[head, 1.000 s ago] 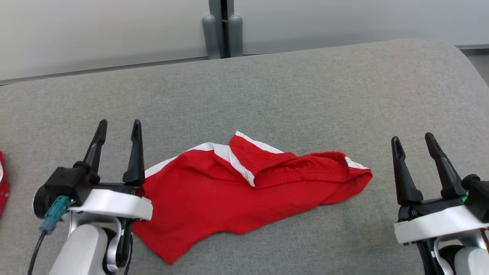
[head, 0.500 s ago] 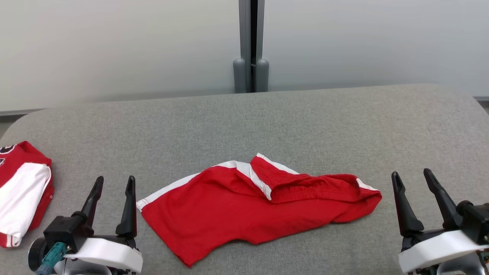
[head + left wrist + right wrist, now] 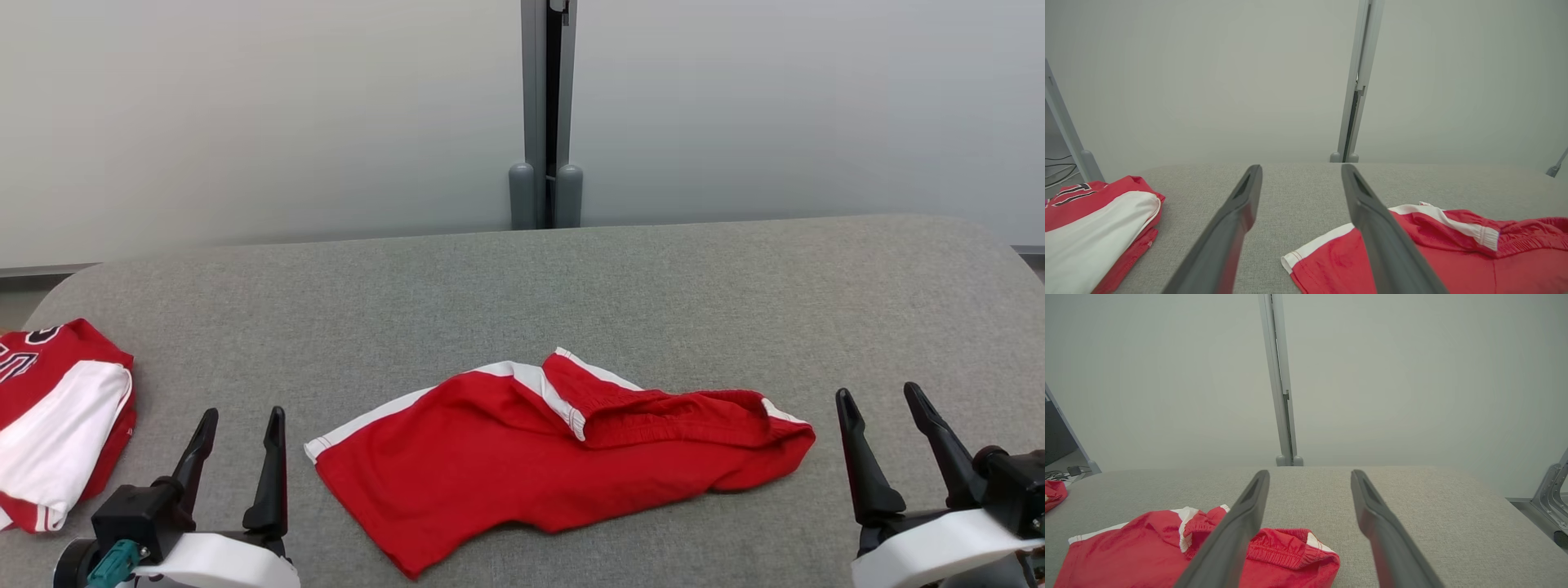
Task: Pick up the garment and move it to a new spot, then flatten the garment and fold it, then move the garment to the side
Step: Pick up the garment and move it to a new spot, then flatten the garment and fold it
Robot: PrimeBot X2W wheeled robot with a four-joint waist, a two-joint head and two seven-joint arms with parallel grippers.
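At near left, low over the table: left gripper (image 3: 243, 415), spread wide and empty, poised just left of the white-trimmed leg hem without touching it. At near right: right gripper (image 3: 875, 392), likewise spread wide, pinching nothing, just right of the bunched waistband end. Between the two, near-centre on the grey padded table (image 3: 653, 278): the garment (image 3: 522, 465), red shorts with white side stripes, lying crumpled, one part flopped over by the waistband, the rest roughly flat. Further out, at the left end of the table: a second red-and-white garment (image 3: 57, 416), folded and well apart. Beyond the far edge: a pale partition wall with a grey post (image 3: 545, 122).

Judging by the lie of things, looks like the very first step: picking up, not yet begun. Next, probably: lower both grippers onto opposite ends, pinch an edge at each, close firmly, lift together. Worth watching: limp cloth slipping out, or snagging the table cover along with it.
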